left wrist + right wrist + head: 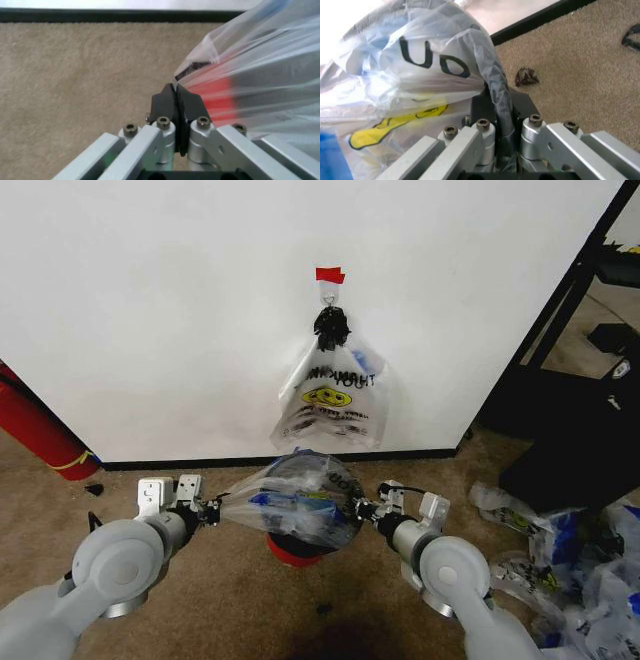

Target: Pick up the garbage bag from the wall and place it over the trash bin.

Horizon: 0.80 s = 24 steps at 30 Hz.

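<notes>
A: Head view?
B: The garbage bag point(297, 502) is stretched between the left gripper point(212, 511) and right gripper point(366, 511), draped over the trash bin point(293, 552) near the wall point(150, 310). A smiley bag point(332, 402) hangs on a hook above; loose bags point(560, 555) lie to the right.
A: Left wrist view?
B: Jaws pinched on the bag's edge; bare carpet point(75, 82) beside.
A: Right wrist view?
B: Jaws clamped on bunched plastic, with a dark scrap point(526, 77) nearby.

Garbage bag point(295, 500): thin glossy crinkled clear plastic, stretched over trash bin point(293, 552) with its smooth red plastic base. Left gripper point(175, 98): matt black fingertips, brushed metal links. Carpet point(220, 600) below the bin: rough tan pile. Wall point(150, 310) behind: matt white.
</notes>
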{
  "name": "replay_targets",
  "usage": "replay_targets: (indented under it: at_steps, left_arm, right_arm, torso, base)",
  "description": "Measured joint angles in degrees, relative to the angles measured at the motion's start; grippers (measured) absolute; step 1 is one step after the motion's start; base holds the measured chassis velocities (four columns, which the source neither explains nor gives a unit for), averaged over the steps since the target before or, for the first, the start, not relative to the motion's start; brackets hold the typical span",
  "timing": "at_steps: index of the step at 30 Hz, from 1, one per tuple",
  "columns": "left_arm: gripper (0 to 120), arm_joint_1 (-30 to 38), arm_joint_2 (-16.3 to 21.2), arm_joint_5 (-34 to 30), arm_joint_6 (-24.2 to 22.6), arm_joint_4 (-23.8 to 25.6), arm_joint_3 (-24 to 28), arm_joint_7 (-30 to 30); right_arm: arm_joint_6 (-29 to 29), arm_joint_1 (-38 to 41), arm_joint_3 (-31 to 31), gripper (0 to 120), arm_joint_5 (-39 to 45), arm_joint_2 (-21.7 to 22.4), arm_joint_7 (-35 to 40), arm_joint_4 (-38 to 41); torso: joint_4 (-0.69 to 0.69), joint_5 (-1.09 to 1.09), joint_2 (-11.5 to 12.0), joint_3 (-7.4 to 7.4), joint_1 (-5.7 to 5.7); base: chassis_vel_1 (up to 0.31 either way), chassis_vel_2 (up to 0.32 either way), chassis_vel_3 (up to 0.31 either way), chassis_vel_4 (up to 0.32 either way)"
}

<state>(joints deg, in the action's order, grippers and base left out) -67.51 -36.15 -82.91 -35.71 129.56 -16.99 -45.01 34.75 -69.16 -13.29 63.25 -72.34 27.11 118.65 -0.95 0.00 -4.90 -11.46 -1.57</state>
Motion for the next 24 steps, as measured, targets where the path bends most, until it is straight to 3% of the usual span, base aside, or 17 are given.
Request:
replay_targets:
  at_steps: [9, 11, 14, 19, 24]
  left_arm:
    - [34, -2.11, -1.01, -0.92, 0.07, 3.82, -3.58, -1.98]
    - [34, -2.25, -1.06, -0.98, 0.07, 3.95, -3.78, -2.07]
    - [51, -3.22, -1.68, -2.47, 0.91, 5.98, -6.15, -3.53]
    - [68, -3.42, -2.34, -3.53, 3.36, 7.85, -8.02, -5.65]
    - [90, -3.52, -0.76, -3.39, 4.19, 10.82, -8.50, -3.76]
  right_arm:
    - [-0.06, -0.14, -0.04, 1, -0.41, -0.52, 0.19, 0.01]
    - [-0.06, -0.14, -0.07, 1, -0.42, -0.52, 0.20, 0.00]
    - [-0.10, -0.34, -0.45, 1, -0.64, -0.43, 0.22, 0.00]
    - [-0.10, -0.69, -0.52, 1, -1.46, -0.42, 0.21, 0.01]
    - [-0.10, -1.73, -1.39, 1, -1.80, -0.49, 0.11, 0.48]
  torso:
    - [0.01, 0.01, 0.00, 0.00, 0.00]
    - [0.01, 0.00, 0.00, 0.00, 0.00]
    - [0.00, 0.01, 0.00, 0.00, -0.01]
    - [-0.01, 0.00, 0.02, 0.00, -0.01]
    - [-0.01, 0.00, 0.02, 0.00, -0.01]
  base:
    - [0.000, 0.000, 0.000, 0.000]
    - [0.000, 0.000, 0.000, 0.000]
    - [0.000, 0.000, 0.000, 0.000]
    - [0.000, 0.000, 0.000, 0.000]
    - [0.000, 0.000, 0.000, 0.000]
